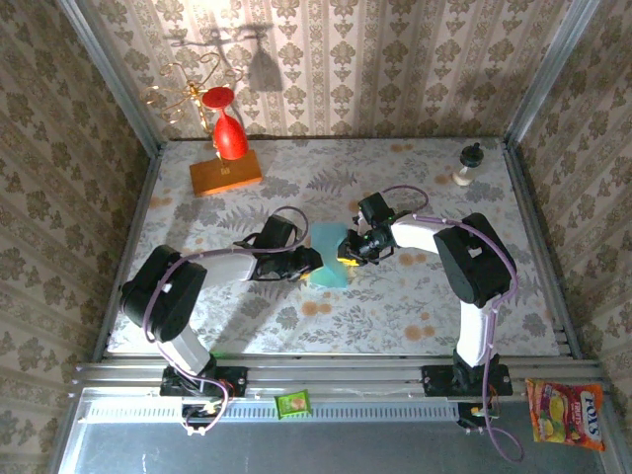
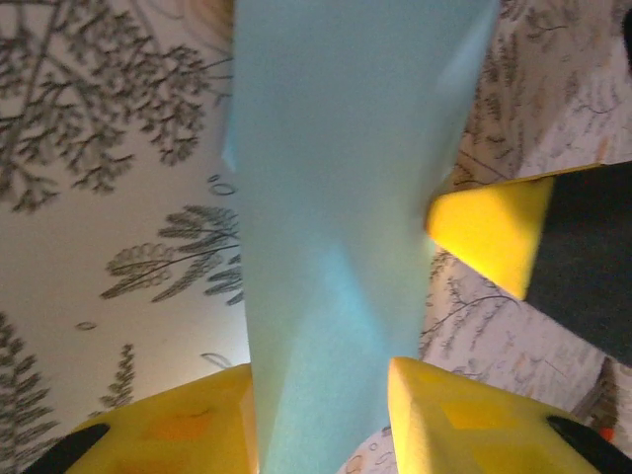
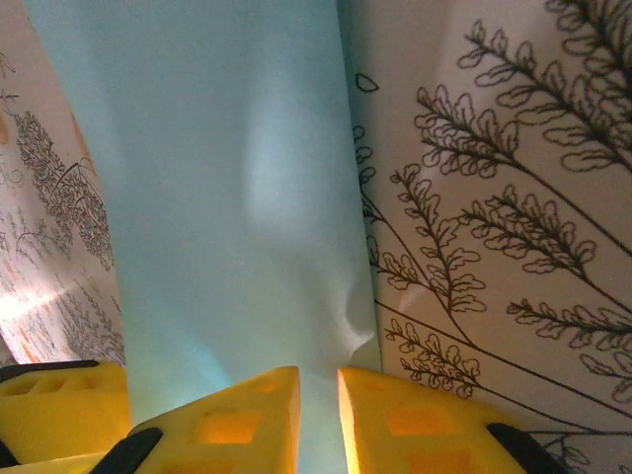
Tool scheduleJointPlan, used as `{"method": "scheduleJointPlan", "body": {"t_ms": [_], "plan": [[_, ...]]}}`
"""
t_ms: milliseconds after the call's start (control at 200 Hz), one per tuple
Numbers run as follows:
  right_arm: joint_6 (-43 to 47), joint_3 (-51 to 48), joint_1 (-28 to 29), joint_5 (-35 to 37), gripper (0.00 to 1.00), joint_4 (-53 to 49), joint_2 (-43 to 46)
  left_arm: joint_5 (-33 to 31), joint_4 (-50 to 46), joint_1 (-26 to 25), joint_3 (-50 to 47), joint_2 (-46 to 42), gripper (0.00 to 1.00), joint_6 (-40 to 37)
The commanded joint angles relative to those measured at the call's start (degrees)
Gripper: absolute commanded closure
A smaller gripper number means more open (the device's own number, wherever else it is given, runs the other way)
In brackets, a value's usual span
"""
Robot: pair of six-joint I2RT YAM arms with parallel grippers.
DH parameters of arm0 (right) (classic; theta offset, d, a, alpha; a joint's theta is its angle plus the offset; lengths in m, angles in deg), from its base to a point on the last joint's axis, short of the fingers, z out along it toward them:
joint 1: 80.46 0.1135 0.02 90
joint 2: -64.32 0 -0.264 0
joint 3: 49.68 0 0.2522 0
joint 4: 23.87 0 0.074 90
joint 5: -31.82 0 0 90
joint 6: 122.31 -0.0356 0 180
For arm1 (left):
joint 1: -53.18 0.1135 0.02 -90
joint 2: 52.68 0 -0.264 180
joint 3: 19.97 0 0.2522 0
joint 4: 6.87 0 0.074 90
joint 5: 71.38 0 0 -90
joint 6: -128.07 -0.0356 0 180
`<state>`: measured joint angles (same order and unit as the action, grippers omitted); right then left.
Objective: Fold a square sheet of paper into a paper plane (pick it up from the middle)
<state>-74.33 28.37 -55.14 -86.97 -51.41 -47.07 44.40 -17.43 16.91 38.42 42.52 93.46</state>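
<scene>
The square sheet of paper (image 1: 328, 239) is light blue and lies mid-table, bent up into a creased strip between both grippers. My left gripper (image 1: 314, 263) reaches it from the left. In the left wrist view its yellow fingers (image 2: 178, 425) are at both sides of the paper (image 2: 346, 197), and the left gripper (image 2: 321, 367) is still closing on it. My right gripper (image 1: 348, 252) comes from the right. In the right wrist view the right gripper (image 3: 318, 373) pinches the paper (image 3: 227, 197) near its puckered edge, leaving only a thin gap. One right finger (image 2: 494, 237) shows beside the strip.
An orange block (image 1: 225, 174) carrying a red glass (image 1: 229, 136) stands at the back left by a gold wire stand (image 1: 188, 94). A small black-topped piece (image 1: 470, 164) is at the back right. A green packet (image 1: 293, 403) and a snack bag (image 1: 565, 415) lie on the front ledge.
</scene>
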Motion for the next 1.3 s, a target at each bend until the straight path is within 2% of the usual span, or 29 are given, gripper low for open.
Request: {"method": "scheduleJointPlan", "body": {"t_ms": [0, 250, 550, 695, 1025, 1295], "plan": [[0.5, -0.7, -0.4, 2.7, 0.78, -2.5, -2.8, 3.1, 4.8, 0.9, -1.4, 1.4, 0.62, 1.9], [0.5, -0.7, -0.4, 2.9, 0.78, -2.7, -2.6, 6.9, 11.9, 3.6, -3.0, 2.4, 0.64, 4.0], [0.5, -0.6, -0.4, 2.9, 0.78, -2.6, -2.5, 7.8, 9.9, 4.9, -0.9, 4.5, 0.7, 1.8], [0.7, -0.6, -0.4, 3.0, 0.78, -2.6, -2.6, 9.7, 12.6, 6.2, -0.8, 6.1, 0.73, 2.0], [0.7, -0.4, -0.4, 3.0, 0.77, -2.5, -2.4, 10.7, 12.3, 7.6, 0.2, 7.4, 0.81, 0.7], [0.8, 0.0, -0.5, 3.0, 0.76, -2.6, -2.3, 13.6, 15.0, 7.6, 0.1, 8.7, 0.83, 1.7]]}}
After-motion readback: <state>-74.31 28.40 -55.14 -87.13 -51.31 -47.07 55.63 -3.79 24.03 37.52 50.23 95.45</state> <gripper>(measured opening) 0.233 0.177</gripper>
